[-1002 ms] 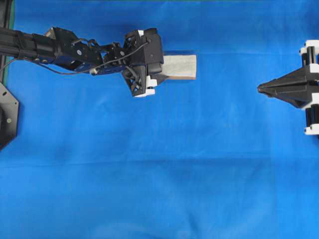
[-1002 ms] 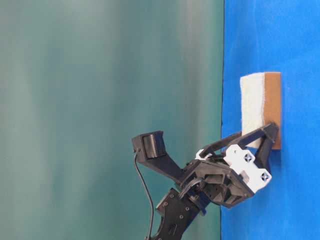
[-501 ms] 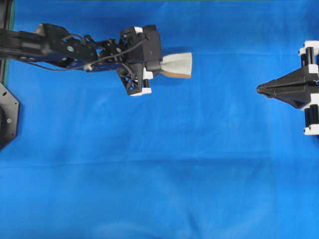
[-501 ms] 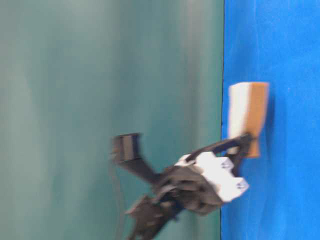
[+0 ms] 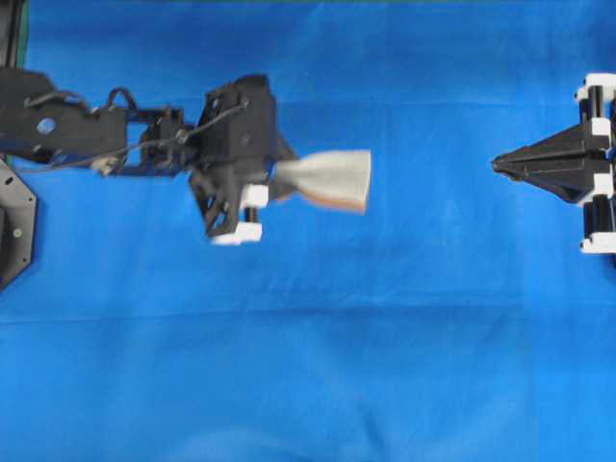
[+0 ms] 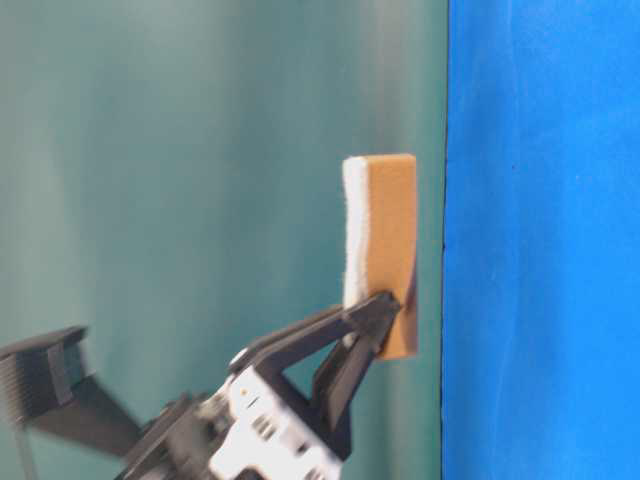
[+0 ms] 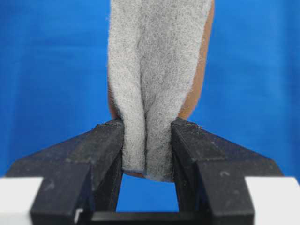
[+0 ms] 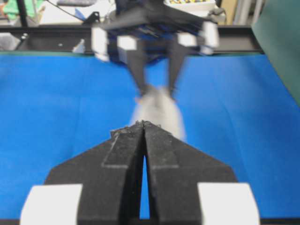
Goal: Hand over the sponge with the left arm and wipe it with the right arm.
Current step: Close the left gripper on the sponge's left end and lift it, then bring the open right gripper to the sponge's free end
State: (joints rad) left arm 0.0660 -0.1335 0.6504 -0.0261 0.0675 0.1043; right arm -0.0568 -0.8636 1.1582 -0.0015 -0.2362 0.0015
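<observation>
Your black left arm has thin loose cables and white blocks by its two pointed black fingers.

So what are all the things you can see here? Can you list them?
sponge: one, grey-white fuzzy top with a tan-brown bottom, pinched in the left claw and lifted off the cloth, near the middle of the overhead view.
blue cloth: one, bright blue, covering the table.
green backdrop: one, dull green, behind the sponge in the table-level view.
left arm: one, black, reaching in from the left edge.
left claw: one, black with white blocks, squeezing the sponge.
right claw: one, black with white blocks, shut and empty, at the right edge, pointing toward the sponge.
</observation>
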